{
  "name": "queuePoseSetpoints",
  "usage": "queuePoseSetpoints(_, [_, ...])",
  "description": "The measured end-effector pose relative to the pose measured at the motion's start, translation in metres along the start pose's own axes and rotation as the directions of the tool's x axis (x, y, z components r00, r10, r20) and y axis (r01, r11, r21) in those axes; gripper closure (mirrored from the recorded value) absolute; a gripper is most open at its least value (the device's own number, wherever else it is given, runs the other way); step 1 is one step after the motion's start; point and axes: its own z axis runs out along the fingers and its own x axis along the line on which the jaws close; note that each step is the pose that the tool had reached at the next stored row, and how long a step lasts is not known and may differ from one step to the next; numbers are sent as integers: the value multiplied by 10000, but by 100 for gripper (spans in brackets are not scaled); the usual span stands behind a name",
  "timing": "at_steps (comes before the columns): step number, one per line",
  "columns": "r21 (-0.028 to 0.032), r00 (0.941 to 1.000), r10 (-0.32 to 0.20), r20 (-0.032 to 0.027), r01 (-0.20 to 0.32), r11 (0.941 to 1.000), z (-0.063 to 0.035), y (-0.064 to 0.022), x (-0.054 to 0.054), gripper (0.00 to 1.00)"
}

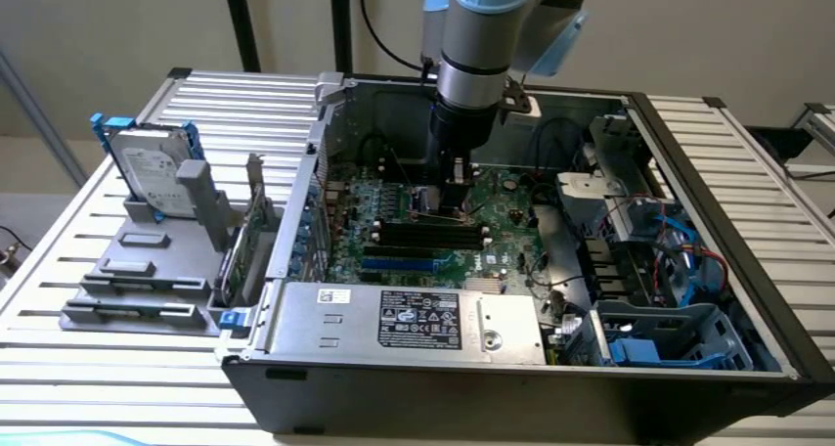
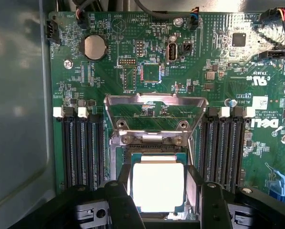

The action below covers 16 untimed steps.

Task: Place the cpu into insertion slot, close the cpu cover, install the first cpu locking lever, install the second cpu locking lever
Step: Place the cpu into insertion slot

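Observation:
The cpu point(image 2: 157, 186), a pale square chip with a thin green edge, sits low over the insertion slot point(image 2: 152, 149), whose grey rim and dark far edge show just beyond it. My gripper point(image 2: 159, 192) is shut on the cpu, one finger point(image 2: 123, 187) against each side. The cpu cover point(image 2: 154, 98), a grey metal frame, stands swung open past the slot's far side. In the exterior view my gripper point(image 1: 451, 209) reaches down inside the computer case to the green motherboard point(image 1: 503, 226).
Long black memory slots point(image 2: 83, 148) flank the socket on both sides. A coin battery point(image 2: 95, 46) lies further off on the board. In the exterior view, a silver hard drive point(image 1: 151, 167) stands in a grey rack at the left, and a power supply point(image 1: 405, 319) fills the case's near side.

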Motion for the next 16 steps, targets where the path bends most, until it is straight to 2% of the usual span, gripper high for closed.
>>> queuePoseSetpoints(16, [-1, 9999, 166, -5, -166, 9999, 29, -2, 19, 46])
